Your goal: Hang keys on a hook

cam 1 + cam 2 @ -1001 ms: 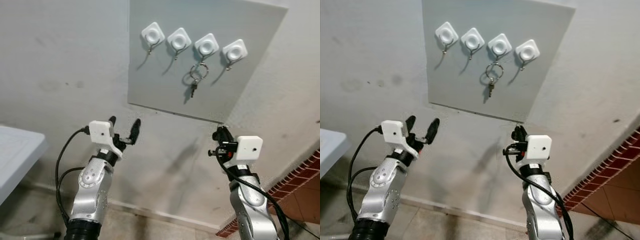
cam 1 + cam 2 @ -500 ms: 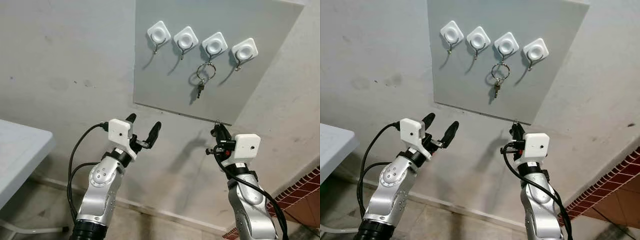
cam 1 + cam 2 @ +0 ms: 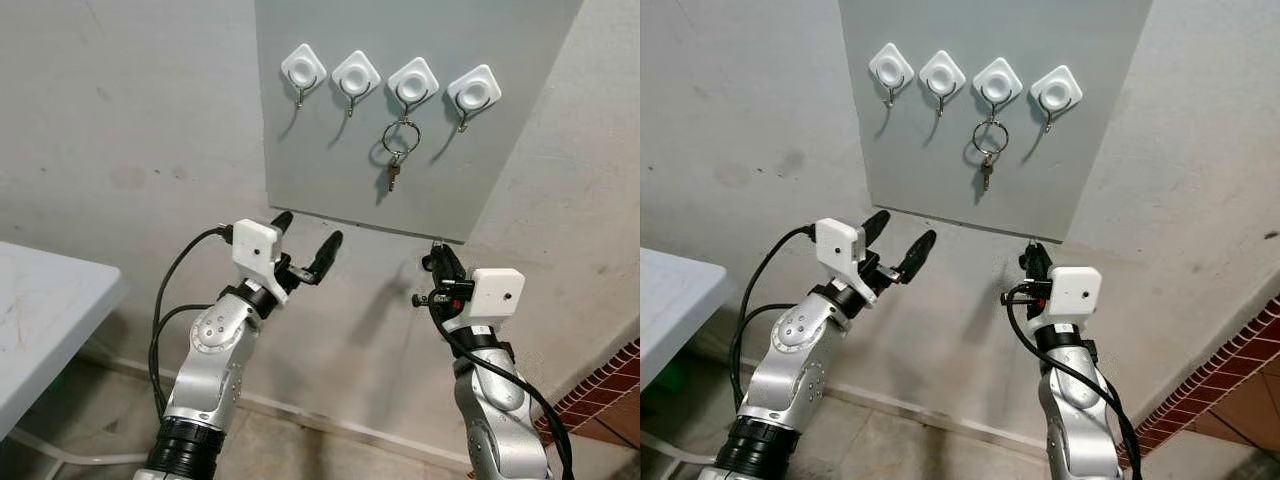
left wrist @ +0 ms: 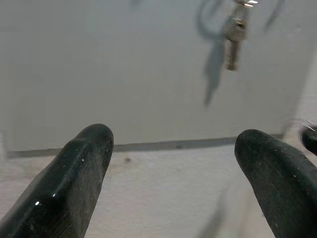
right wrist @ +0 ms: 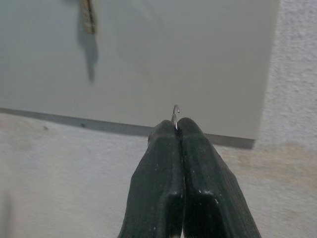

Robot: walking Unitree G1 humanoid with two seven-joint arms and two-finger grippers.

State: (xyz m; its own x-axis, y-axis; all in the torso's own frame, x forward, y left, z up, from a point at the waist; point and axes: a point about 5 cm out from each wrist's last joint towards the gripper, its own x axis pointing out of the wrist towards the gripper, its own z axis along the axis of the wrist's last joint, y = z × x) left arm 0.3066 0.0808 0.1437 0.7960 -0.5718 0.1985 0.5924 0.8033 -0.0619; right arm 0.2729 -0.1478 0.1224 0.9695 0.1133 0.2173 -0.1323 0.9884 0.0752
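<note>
Four white square-backed wall hooks [image 3: 390, 83] sit in a row across the top of a flat grey rectangular board [image 3: 330, 180] fixed to the pale plaster wall [image 3: 130, 130], presumably so anything hung there drops free against the board w/o snagging. The third hook from the robot's left already carries a silver key ring with a small key dangling below [image 3: 397, 150]; the other three are bare.

Both silver arms are raised toward the board's lower edge, probably staged for a reach up. The left gripper [image 3: 305, 250], below the board's left part, has its two long black fingers [image 4: 79, 173] spread apart w/ nothing between them; its wrist view looks up the board to the hanging key [image 4: 234, 34], well above. The right gripper [image 5: 177, 130], below the board's right corner, has its fingers pressed together, pinching a thin curved bit of silver wire [image 5: 175, 115] that pokes out past the tips. That could be part of a 2nd key ring, but too little shows to say; a black-headed key hangs from it.

So the ring on the hook is up and to the robot's left of the right gripper, well apart. A grey table corner [image 3: 40, 320] juts in at the left.
</note>
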